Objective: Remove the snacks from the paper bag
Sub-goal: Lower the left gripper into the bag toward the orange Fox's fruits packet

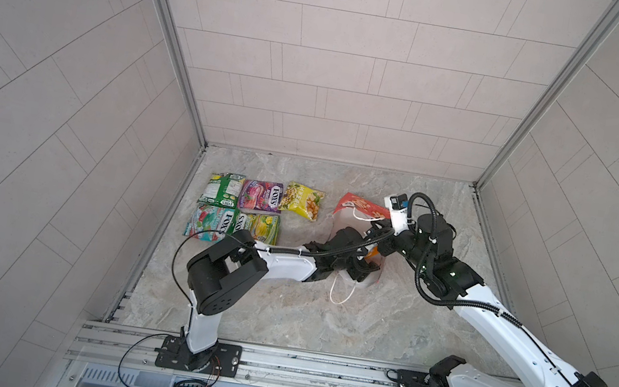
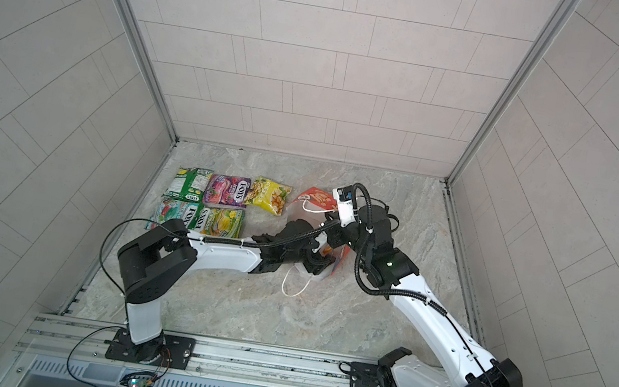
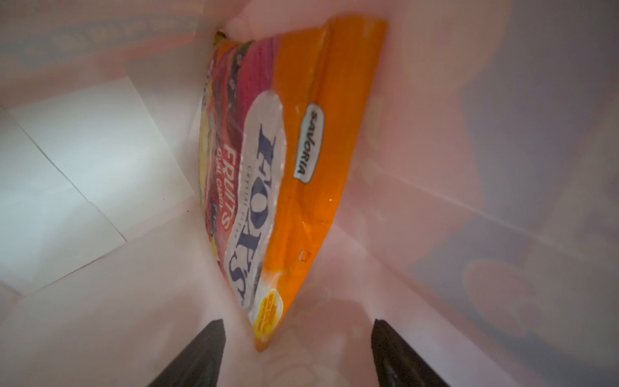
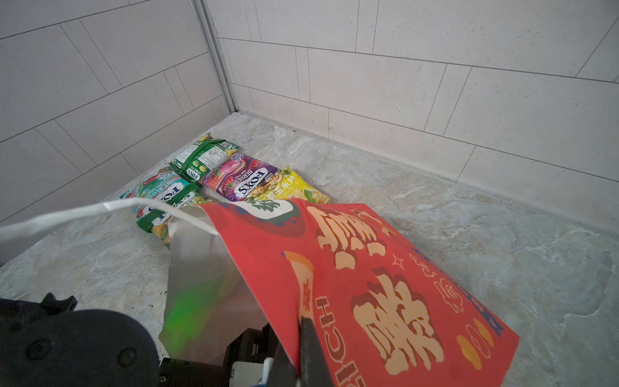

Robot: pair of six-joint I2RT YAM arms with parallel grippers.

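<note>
L gripper [image 3: 296, 321] is inside the red paper gift bag w/ gold characters [image 1: 360, 207], right of centre in both top views. Its jaws are spread wide either side of the near corner of the glossy orange FOX'S candy packet [image 3: 301, 167], which stands on edge against the white interior, ungripped. R gripper [image 4: 301, 330] is pinched closed on the bag's red wall, while a green pkt [image 1: 221, 189], purple pkt [image 1: 260, 196], yellow pkt [image 1: 301, 200], teal pkt [image 1: 210, 222] & yellow-green pkt [image 1: 261, 227] lie in two rows on the grey marble tabletop [image 1: 280, 316], left of centre, apart from the bag.

Soft even light, blurry wrist close-ups
</note>
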